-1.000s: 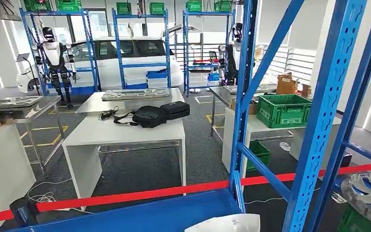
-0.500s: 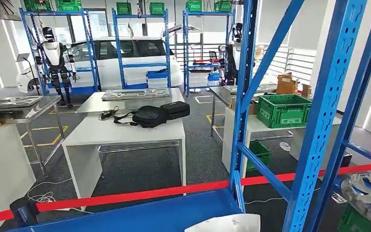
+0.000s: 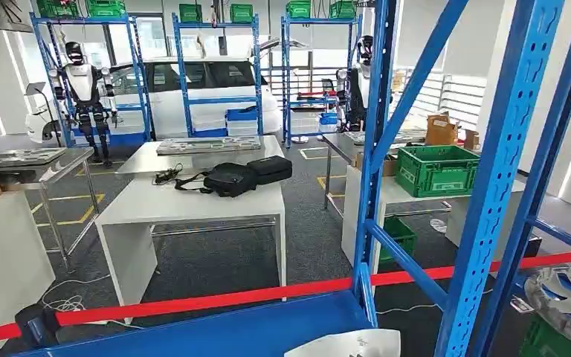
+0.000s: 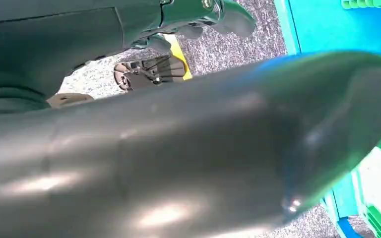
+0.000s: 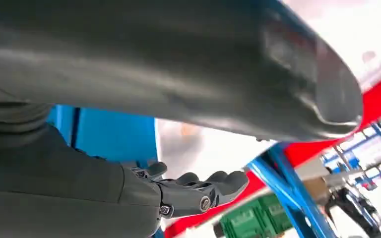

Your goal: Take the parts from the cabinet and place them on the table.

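I am looking through my blue rack [image 3: 499, 171] into a big room. A white part [image 3: 346, 343] lies on the blue shelf [image 3: 215, 333] at the bottom of my head view, close in front of me. A round silver part [image 3: 569, 294] like a wheel sits low on the right, past the blue posts. My right hand [image 5: 198, 191] shows up close by its wrist camera, with its dark fingers [image 5: 228, 181] reaching out almost straight and close together, and nothing in them. A blue post [image 5: 290, 191] and a green crate [image 5: 248, 220] lie beyond that hand, well apart from it. I cannot tell from these pictures how near the white part is to that hand. My left hand [image 4: 213, 15] sits at the edge of its wrist picture, with dark fingers [image 4: 235, 17] over grey carpet, but too little of it shows, so I cannot tell if it is wide or closed. Farther off stands a white table [image 3: 193, 204] with a black bag [image 3: 234, 178] on it. A red tape [image 3: 268, 294] runs across between the rack and that table. A green crate [image 3: 437, 169] rests on another table to the right.
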### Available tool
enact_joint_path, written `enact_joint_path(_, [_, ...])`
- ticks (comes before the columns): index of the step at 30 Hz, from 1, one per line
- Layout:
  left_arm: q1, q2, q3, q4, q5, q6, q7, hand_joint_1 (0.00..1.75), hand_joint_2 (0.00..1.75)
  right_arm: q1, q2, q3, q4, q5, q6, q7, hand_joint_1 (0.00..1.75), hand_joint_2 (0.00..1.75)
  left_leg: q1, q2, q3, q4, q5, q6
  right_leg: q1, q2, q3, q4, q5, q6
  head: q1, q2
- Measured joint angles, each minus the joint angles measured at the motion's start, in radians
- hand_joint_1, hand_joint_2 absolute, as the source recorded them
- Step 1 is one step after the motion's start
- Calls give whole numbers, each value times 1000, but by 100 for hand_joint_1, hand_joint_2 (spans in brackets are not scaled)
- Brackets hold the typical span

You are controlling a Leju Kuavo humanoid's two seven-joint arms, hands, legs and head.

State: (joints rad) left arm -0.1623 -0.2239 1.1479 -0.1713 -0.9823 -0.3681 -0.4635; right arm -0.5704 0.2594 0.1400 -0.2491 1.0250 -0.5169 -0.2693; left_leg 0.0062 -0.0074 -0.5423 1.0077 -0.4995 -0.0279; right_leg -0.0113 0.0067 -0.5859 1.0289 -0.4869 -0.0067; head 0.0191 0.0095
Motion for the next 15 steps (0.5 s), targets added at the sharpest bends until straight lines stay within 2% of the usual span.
enact_joint_path(3, [0,0,0,0,0,0,2,0,0,-29,-12,0,0,3,-13,4,0,0,0,0,0,0,0,0,0,0,0,0,0,0,0,0])
enact_joint_path(9, [-1,1,0,0,0,0,4,0,0,-113,-36,0,0,9,5,27,0,0,0,0,0,0,0,0,0,0,0,0,0,0,0,0])
enact_joint_path(15, [-1,1,0,0,0,0,3,0,0,-134,-45,0,0,9,5,34,0,0,0,0,0,0,0,0,0,0,0,0,0,0,0,0])
